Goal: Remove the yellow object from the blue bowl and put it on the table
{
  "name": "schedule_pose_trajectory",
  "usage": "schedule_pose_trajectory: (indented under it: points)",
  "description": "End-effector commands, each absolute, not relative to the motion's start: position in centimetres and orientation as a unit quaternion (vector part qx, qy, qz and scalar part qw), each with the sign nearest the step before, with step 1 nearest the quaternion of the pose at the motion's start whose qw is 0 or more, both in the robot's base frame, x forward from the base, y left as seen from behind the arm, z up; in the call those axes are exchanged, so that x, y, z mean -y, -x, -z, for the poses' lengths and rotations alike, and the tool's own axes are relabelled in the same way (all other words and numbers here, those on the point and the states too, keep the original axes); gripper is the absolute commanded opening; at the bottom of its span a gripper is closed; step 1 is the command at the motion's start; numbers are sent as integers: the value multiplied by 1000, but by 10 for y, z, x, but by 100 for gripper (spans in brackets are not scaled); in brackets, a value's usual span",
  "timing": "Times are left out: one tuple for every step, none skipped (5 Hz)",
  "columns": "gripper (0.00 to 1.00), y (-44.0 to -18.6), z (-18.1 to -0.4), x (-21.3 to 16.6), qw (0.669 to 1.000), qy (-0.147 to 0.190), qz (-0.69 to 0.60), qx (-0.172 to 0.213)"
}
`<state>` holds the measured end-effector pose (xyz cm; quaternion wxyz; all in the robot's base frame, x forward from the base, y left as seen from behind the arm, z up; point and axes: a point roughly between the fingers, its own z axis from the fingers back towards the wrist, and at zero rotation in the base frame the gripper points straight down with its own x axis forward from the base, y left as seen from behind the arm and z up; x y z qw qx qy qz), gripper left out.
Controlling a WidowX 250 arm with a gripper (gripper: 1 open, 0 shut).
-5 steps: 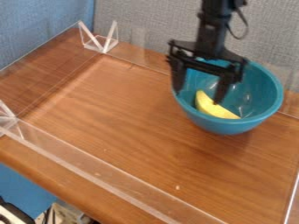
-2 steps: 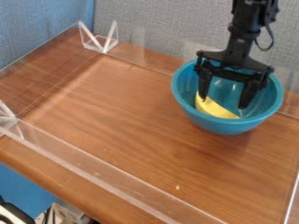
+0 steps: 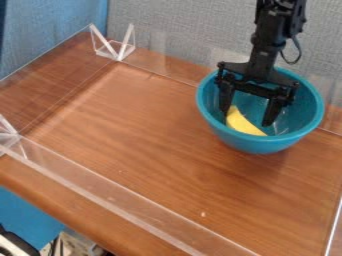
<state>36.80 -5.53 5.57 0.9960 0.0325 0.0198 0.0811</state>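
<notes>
Item 1, the blue bowl [image 3: 263, 112], is sitting toward the right rear of the table [image 3: 134, 130], near its clear rim. Item 2, the yellow object [image 3: 245, 122], is lying inside that bowl on its floor, partly hidden from me. Item 3, the gripper [image 3: 253, 104], is pointing straight down into the bowl with its 2 fingers [image 3: 226, 100] standing wide apart, straddling the yellow object; I am not seeing clearly whether either tip is touching it.
</notes>
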Motion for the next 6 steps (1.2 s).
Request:
schedule_pose_trajectory:
  points:
    - [100,-378,-70,55,996,-32,-83,6]
    - [100,-391,-59,56,998,-35,-50,12]
    - [100,-398,-56,58,999,-28,-13,23]
    - [0,-404,-49,61,999,-24,20,27]
    - [0,-403,-61,53,999,-14,31,34]
    - [0,-403,-66,45,999,-8,38,36]
